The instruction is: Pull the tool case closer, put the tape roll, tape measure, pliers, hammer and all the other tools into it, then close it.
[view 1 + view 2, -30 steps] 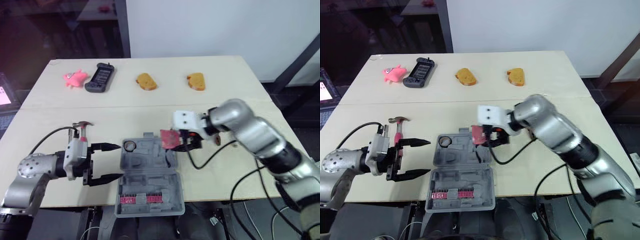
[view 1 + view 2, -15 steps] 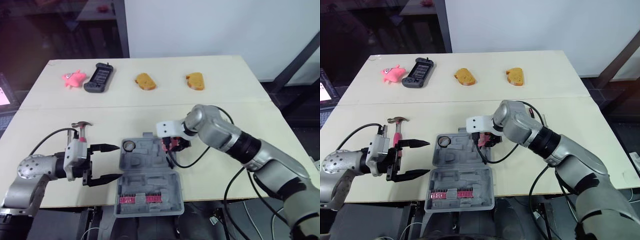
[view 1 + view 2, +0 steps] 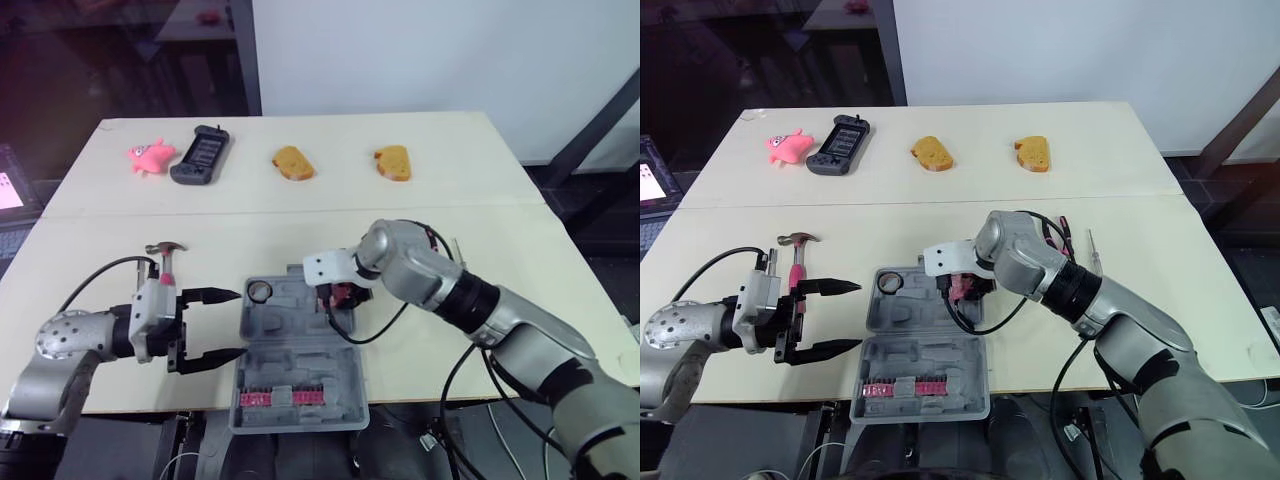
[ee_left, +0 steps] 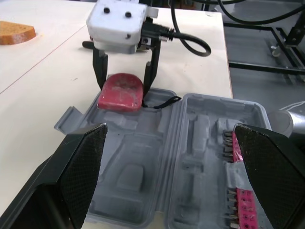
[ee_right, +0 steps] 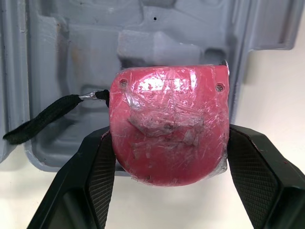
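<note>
**Red tape measure point(image 5: 169, 124) lowered toward the tool case point(image 3: 300, 320)**

Within 1 second, the tape measure, clamped in the right tool point(image 4: 125, 83), has been lowered toward the tool case from just above it, so release is judged next. The left tool point(image 3: 230, 323) is held open beside the case. Counted: 1 tool case, 1 tape measure, 1 tape roll point(image 3: 260, 291) inside, and 1 hammer point(image 3: 165, 256) beyond the left tool.
</note>
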`<state>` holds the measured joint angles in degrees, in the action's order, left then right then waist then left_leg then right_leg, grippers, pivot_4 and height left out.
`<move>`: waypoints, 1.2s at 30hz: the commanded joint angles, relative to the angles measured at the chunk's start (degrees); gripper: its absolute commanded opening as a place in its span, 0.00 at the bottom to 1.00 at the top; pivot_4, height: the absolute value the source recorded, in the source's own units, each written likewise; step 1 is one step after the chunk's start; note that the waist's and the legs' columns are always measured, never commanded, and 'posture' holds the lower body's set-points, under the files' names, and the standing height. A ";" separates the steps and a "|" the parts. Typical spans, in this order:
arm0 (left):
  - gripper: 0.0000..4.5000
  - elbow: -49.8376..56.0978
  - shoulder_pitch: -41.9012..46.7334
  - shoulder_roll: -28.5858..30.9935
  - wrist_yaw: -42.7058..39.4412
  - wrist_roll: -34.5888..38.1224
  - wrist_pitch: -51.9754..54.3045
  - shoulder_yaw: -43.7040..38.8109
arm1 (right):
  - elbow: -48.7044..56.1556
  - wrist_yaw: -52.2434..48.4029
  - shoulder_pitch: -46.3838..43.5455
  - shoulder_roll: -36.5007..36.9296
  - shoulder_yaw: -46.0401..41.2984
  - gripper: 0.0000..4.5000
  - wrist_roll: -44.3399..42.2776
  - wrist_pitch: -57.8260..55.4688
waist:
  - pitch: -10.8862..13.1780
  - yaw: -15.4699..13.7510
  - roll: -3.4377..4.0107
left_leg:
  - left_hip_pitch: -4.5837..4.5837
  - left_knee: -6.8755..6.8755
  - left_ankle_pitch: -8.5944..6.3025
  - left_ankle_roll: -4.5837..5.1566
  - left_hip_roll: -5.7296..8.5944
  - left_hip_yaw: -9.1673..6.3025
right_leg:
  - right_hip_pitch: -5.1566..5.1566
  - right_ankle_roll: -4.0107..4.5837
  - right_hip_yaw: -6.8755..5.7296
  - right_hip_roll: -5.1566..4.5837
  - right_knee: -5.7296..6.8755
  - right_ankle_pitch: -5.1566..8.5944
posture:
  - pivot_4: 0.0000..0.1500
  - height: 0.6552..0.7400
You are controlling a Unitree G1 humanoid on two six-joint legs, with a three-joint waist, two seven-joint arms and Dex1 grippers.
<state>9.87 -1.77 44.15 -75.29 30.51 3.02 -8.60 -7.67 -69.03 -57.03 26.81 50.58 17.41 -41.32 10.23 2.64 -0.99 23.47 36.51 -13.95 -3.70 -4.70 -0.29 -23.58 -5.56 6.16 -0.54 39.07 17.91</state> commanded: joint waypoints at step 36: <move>1.00 2.69 -0.22 -0.08 -0.17 0.68 0.54 -0.07 | 3.99 -1.04 0.52 -1.71 -11.84 0.83 -3.67 -3.17 | 0.01 0.05 0.01 | 0.00 -0.02 0.00 0.00 0.00 -0.01 | 0.00 0.00 0.00 0.00 0.00 0.01 | 1.00 1.00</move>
<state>11.39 -2.31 43.78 -75.24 30.55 3.51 -8.60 -5.10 -70.50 -56.28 24.90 40.26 14.35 -44.67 10.24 2.68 -0.98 23.46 36.48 -13.95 -3.70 -4.70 -0.30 -23.58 -5.56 6.17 -0.54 39.06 17.92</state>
